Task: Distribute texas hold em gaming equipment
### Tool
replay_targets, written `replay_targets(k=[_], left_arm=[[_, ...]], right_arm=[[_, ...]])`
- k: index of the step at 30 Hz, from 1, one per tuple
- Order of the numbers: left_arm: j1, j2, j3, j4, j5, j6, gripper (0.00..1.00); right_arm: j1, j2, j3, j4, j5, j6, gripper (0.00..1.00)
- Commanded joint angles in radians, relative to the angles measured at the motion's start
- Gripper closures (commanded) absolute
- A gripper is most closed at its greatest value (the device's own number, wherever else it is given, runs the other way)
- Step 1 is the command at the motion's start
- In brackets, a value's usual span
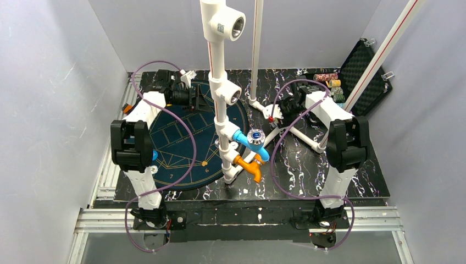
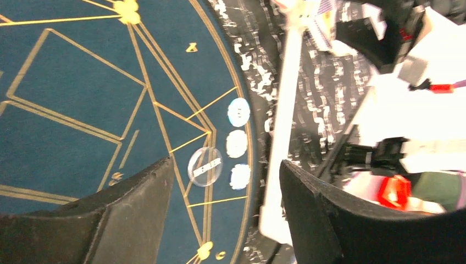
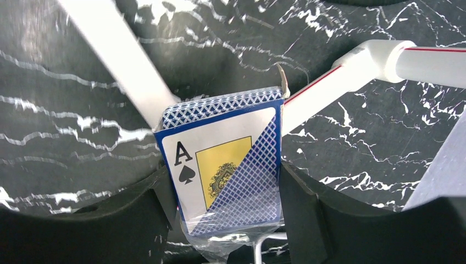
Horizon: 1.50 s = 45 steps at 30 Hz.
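My right gripper [image 3: 225, 192] is shut on a pack of playing cards [image 3: 222, 165] with a blue patterned back, an ace of spades face and a clear wrap, held above the black marble table. In the top view the pack [image 1: 273, 113] hangs at the right gripper near the table's middle. My left gripper [image 2: 225, 187] is open and empty above the right edge of the round blue poker mat [image 2: 82, 99]. Three white chips [image 2: 237, 143] lie in a row by the mat's rim, with a clear round disc [image 2: 205, 166] beside them. More chips [image 1: 331, 83] sit in stacks inside the case.
A white pipe frame [image 1: 220, 88] with blue and orange fittings stands mid-table, its bars running across the right half [image 3: 340, 74]. An open black foam-lined case [image 1: 365, 71] lies at the back right. The mat [image 1: 181, 137] covers the left half.
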Motion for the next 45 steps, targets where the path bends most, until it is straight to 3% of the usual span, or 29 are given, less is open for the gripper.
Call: replay_targets(k=[1, 14, 29, 40, 45], left_arm=[[-0.018, 0.033, -0.007, 0.102, 0.205, -0.184, 0.33], [-0.213, 0.175, 0.048, 0.209, 0.308, -0.361, 0.30], [-0.298, 0.244, 0.040, 0.426, 0.307, -0.572, 0.35], [-0.331, 0.289, 0.020, 0.503, 0.318, -0.660, 0.49], [-0.344, 0.290, 0.014, 0.508, 0.325, -0.658, 0.70]], right_arm=[[0.053, -0.072, 0.019, 0.081, -0.083, 0.235, 0.42], [0.191, -0.109, 0.044, 0.152, -0.061, 0.573, 0.44], [0.257, -0.109, 0.061, 0.166, -0.061, 0.673, 0.45], [0.277, -0.112, 0.087, 0.167, -0.050, 0.732, 0.45], [0.280, -0.126, 0.088, 0.149, -0.050, 0.741, 0.43]])
